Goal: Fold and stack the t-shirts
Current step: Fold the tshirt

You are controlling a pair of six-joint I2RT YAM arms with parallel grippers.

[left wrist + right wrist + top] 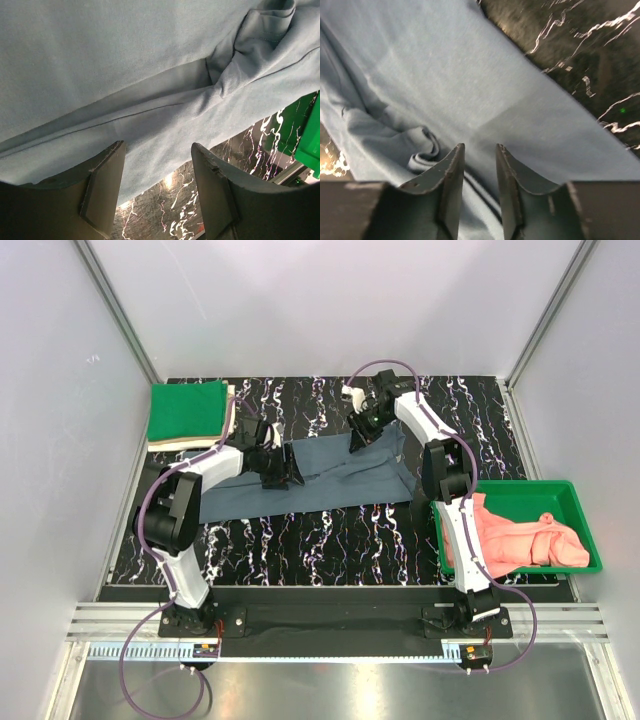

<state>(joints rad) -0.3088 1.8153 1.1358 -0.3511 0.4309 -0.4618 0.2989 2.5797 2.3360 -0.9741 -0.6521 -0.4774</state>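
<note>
**Blue-grey shirt spread out, fold not yet made**

You are at the folding step on the slate blue-grey shirt (320, 488), which lies in a long band across the middle of the counter (330, 545), at the centre of the top view. The right arm is down near its far edge, the left over its middle.

- **Left side:** The left fingers (102, 195) stand well apart with nothing between them. The cloth's edge and a seam lie just beyond their tips.
- **Right side:** The right fingers (450, 190) show only a narrow gap over a rumpled fold. You cannot tell from here whether any cloth is pinched.

A folded bright green shirt (188, 410) sits on a beige shirt (190, 445) at the upper left of the top view. The salmon-pink shirts (520, 540) lie heaped in the green tray (585, 520) at the right.

Next, in my judgement, you need a sure pinch on the far edge with both sets of fingers. The left must come down and close on the hem. Then bring the edge over evenly, and watch the bunched cloth by the right — it could fold in crooked.
</note>
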